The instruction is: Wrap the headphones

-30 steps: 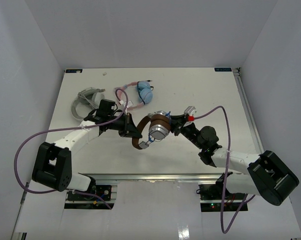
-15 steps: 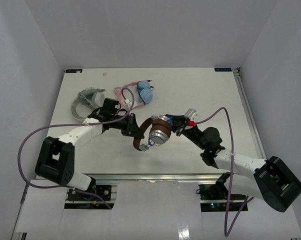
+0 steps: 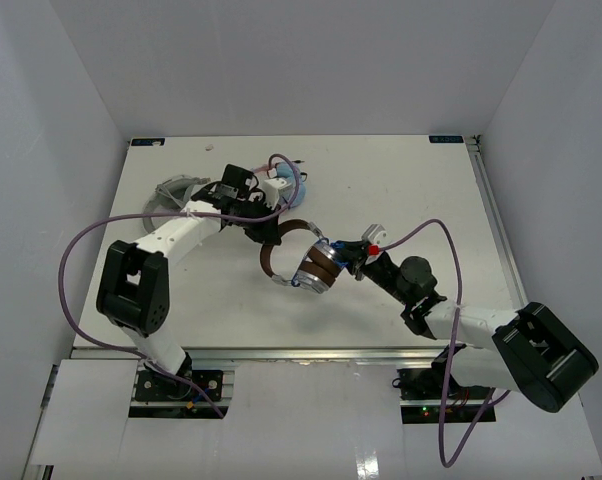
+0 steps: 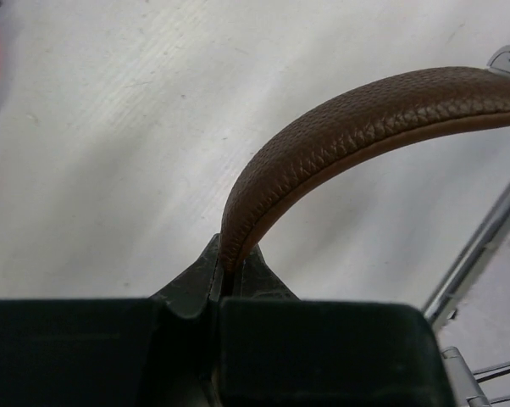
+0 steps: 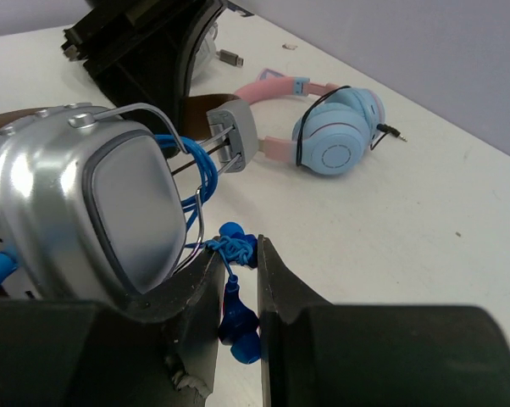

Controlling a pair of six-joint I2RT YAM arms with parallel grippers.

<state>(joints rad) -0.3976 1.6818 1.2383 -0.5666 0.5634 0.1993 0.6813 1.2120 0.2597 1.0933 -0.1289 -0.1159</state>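
**Two-arm hold.** The over-ear headphones [image 3: 309, 266], with a dark brown stitched headband [image 4: 357, 127], silver metallic cups [image 5: 43, 203] and a thin blue cable [image 5: 234, 246], are held between the two grippers over the white table [image 3: 431, 190], just on the arm-base side of the pink cat-ear headphones with light blue cups [image 5: 335, 140]. The left gripper [image 4: 228, 275] is clenched on the headband at the end nearest the pink pair. The right gripper [image 5: 238, 275], on the side facing away from that pair, pinches a bunched knot of the cable beside one silver cup.
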